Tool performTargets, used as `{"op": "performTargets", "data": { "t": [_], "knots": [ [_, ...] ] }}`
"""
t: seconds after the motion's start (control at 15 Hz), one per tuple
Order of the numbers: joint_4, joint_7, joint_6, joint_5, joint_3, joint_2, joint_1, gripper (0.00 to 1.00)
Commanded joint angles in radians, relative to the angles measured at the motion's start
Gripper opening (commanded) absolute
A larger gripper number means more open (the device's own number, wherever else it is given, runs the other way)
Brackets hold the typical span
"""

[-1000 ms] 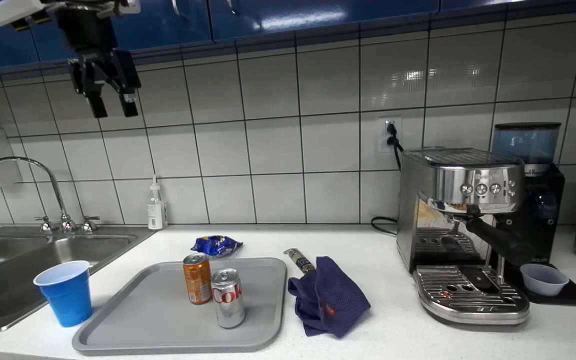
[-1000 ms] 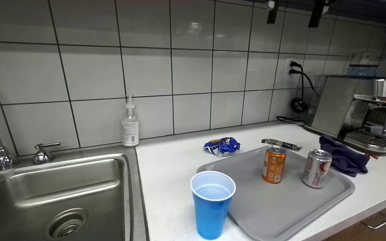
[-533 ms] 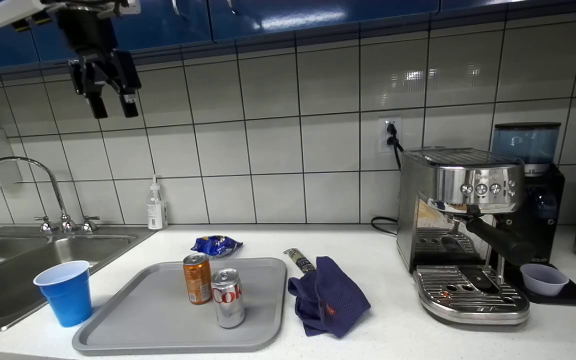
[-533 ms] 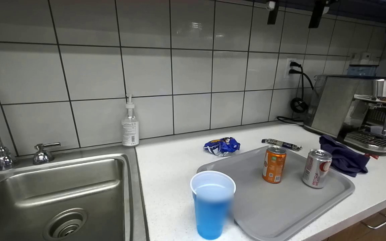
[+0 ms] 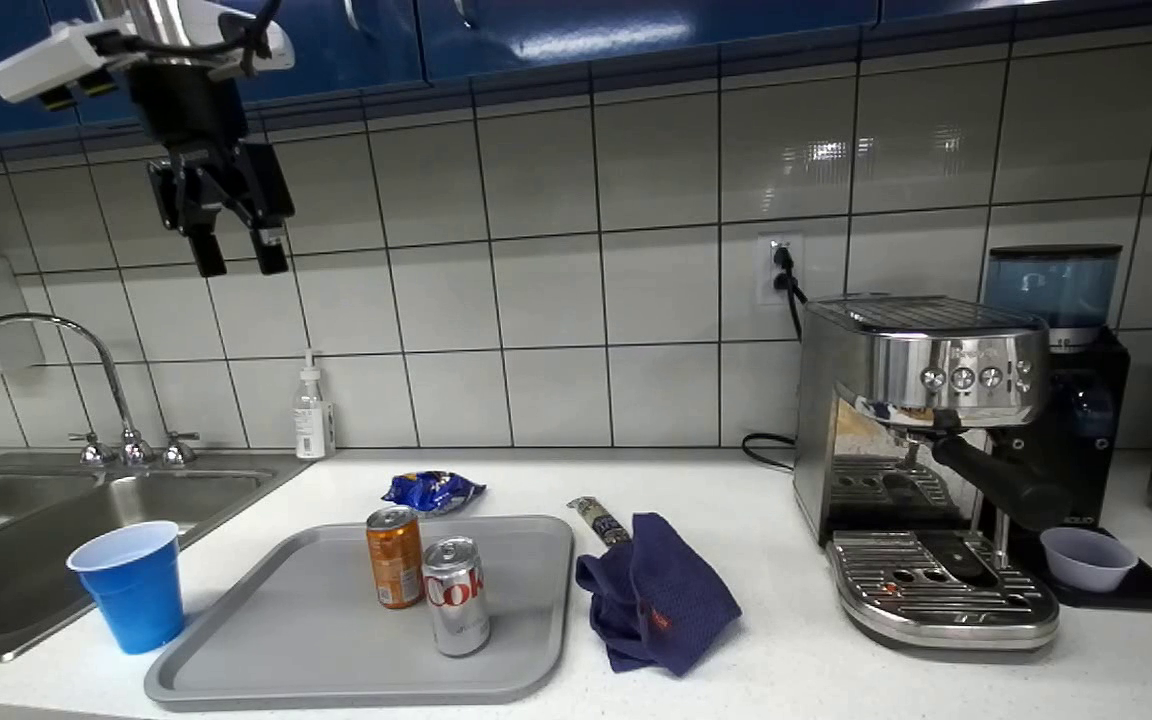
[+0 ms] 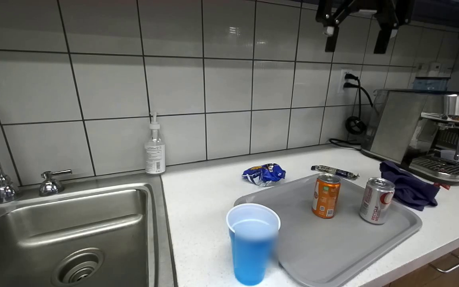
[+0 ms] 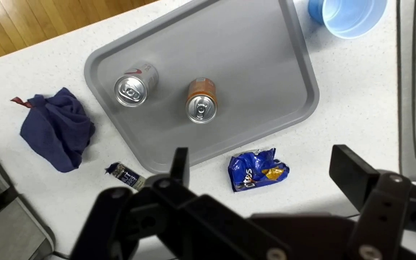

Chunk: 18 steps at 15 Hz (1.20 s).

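Only my wrist view catches wooden floor [image 7: 20, 25]. There's the crumpled, glossy blue bag [image 7: 255, 171] on the worktop [image 7: 352, 119] beside the tray [image 7: 258, 54]. My claw [image 5: 241, 262] hangs high above, spread wide, gripping nothing.

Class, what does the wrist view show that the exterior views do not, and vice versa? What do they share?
Only the wrist view shows the wood floor beyond the counter. Only the exterior views show the faucet and the wall outlet. Shared: the open gripper, holding nothing; the gray tray bearing the orange can and silver can; and, around the tray, the blue snack bag, snack bar, dark blue cloth and blue cup.
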State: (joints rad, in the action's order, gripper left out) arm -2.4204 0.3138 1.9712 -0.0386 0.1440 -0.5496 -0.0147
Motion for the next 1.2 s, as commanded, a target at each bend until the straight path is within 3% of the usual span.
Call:
{"op": "performTargets", "data": {
  "t": [0.0, 0.6, 1.13],
  "knots": [
    [-0.082, 0.000, 0.042, 0.015, 0.003, -0.040, -0.003, 1.00],
    [-0.178, 0.067, 0.224, 0.014, 0.026, 0.011, 0.012, 1.00],
    [-0.185, 0.337, 0.401, 0.068, 0.076, 0.179, 0.077, 1.00]
  ]
}}
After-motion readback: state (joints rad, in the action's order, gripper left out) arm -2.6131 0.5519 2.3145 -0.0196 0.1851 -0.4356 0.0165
